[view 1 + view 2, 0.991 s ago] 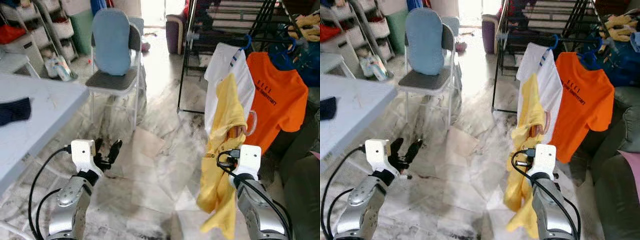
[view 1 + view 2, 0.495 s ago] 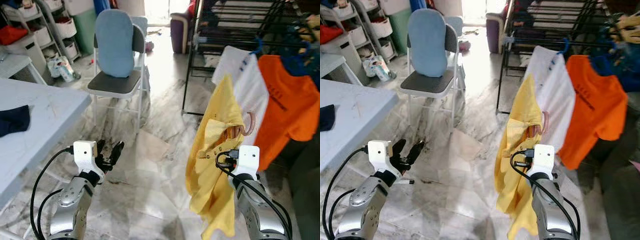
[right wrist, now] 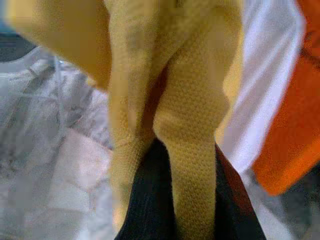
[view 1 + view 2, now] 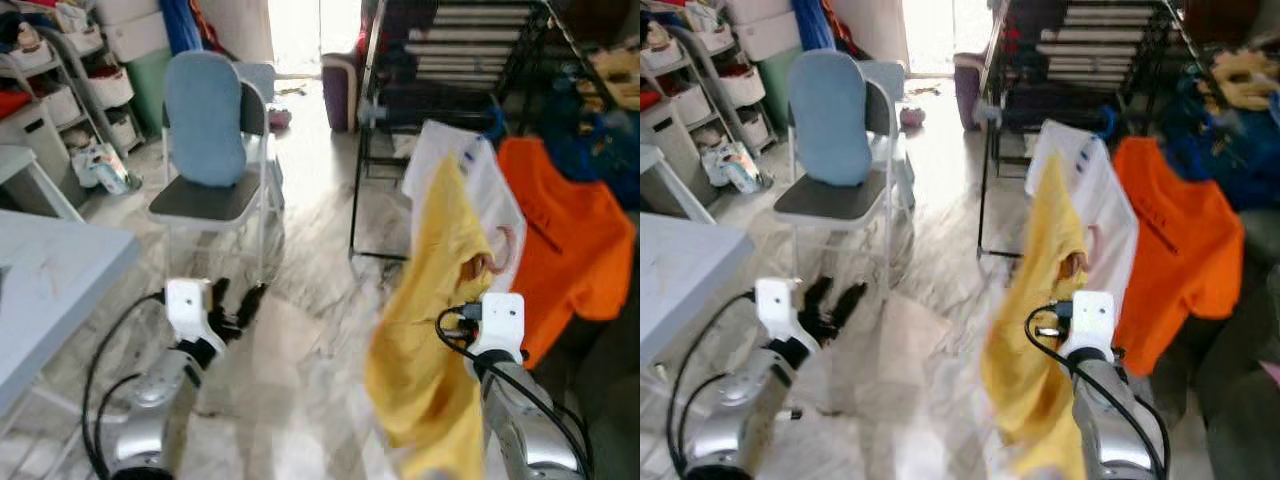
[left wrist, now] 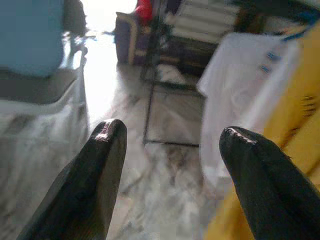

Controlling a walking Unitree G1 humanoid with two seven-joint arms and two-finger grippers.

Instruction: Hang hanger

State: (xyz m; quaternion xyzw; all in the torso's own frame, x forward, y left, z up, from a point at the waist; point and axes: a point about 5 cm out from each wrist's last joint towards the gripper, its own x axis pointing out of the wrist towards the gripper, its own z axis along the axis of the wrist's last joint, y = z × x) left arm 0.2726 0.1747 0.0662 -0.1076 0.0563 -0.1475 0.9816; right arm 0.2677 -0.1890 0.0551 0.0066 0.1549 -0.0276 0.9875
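Observation:
A yellow shirt (image 4: 440, 330) hangs on a hanger whose pale hook (image 4: 494, 258) pokes out near its collar. My right gripper (image 3: 190, 210) is shut on the hanger through the yellow cloth, which wraps and hides most of its fingers. The shirt hangs just in front of a white shirt (image 4: 480, 170) on the black drying rack (image 4: 440, 90), beside an orange shirt (image 4: 565, 230). My left gripper (image 4: 238, 305) is held at about table height over the marble floor, open, with nothing between its fingers (image 5: 95, 170).
A folding chair (image 4: 205, 130) with a blue back cushion stands ahead on the left. A grey table (image 4: 50, 290) edge is at the left, with storage shelves (image 4: 60, 90) behind it. A dark sofa (image 4: 610, 400) sits at the right.
The whole view has shifted and blurred, so the camera moved; the table has slid further left. The yellow shirt stays in the right gripper, and the left gripper stays open.

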